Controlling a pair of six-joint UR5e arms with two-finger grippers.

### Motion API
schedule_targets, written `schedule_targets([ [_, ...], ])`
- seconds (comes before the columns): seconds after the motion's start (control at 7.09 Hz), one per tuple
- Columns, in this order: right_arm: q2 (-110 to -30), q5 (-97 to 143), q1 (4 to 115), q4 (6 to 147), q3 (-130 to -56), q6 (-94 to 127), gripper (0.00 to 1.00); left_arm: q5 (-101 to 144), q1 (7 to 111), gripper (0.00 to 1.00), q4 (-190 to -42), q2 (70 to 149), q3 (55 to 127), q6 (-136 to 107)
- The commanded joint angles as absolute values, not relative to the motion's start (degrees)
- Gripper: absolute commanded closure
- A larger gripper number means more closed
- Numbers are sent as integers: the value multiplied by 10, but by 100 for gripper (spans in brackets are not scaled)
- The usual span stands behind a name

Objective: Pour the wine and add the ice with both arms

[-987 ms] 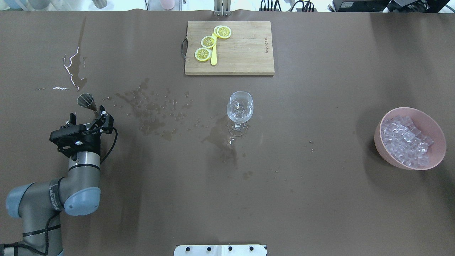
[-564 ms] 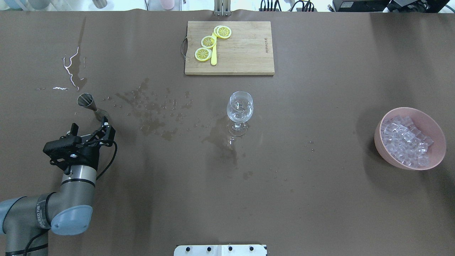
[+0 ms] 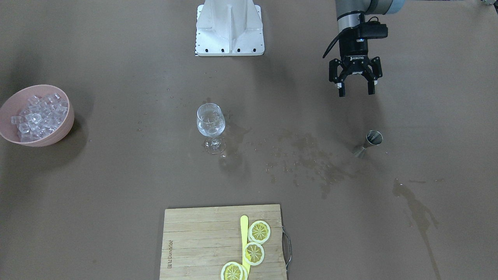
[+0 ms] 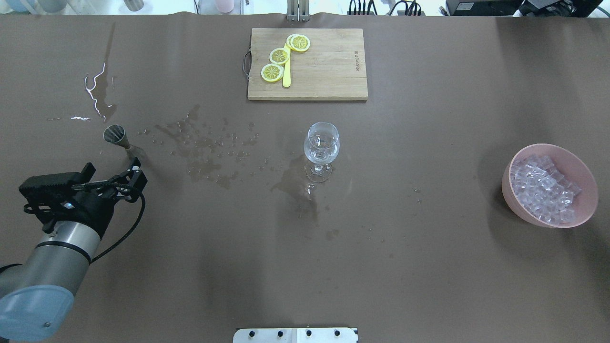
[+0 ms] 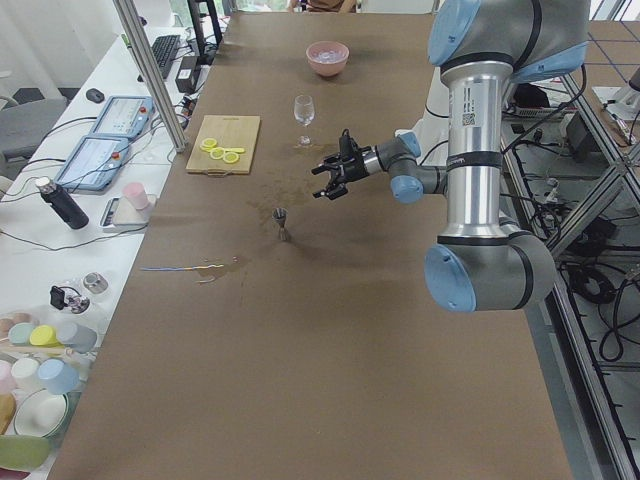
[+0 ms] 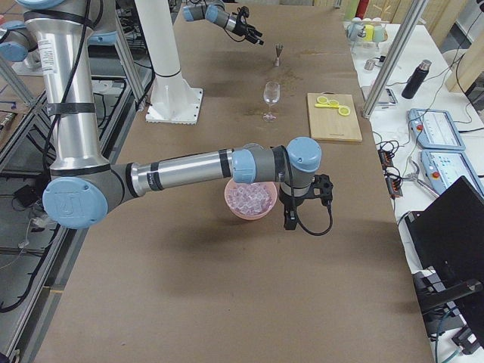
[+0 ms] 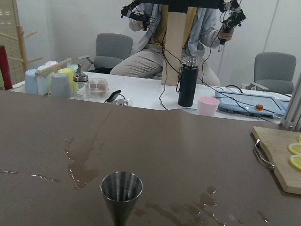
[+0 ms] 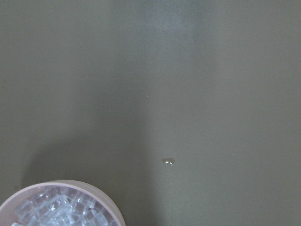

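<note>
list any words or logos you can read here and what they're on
"ROBOTIQ": on the black body of the left claw.
Burnt-in brand mark on the cutting board: too small to read.
Sticker on the left arm: too blurred to read.

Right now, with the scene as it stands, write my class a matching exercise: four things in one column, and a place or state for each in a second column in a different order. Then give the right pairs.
Column one
1. ice
2. lemon slices
3. wine glass
4. left hand

Column two
A. lying on the wooden cutting board
B. open, holding nothing
C. heaped in the pink bowl
D. standing upright, see-through

Pairs: 1-C, 2-A, 3-D, 4-B
</note>
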State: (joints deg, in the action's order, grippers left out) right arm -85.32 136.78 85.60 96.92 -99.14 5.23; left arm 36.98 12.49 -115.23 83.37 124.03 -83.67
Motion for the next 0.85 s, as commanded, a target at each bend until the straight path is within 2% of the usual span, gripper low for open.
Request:
schedule_targets([
  [0.0,-856,1368,837,969,-1053,91,0,516,220,2,-1145,822,1287,-687],
  [0.42,-862,1366,747,969,-1141,163,0,909,486,2,-1001,842,1324,-428],
  [0.71,-875,1333,695,938,-1150,202,0,1063,587,2,-996,847,1269,-331],
])
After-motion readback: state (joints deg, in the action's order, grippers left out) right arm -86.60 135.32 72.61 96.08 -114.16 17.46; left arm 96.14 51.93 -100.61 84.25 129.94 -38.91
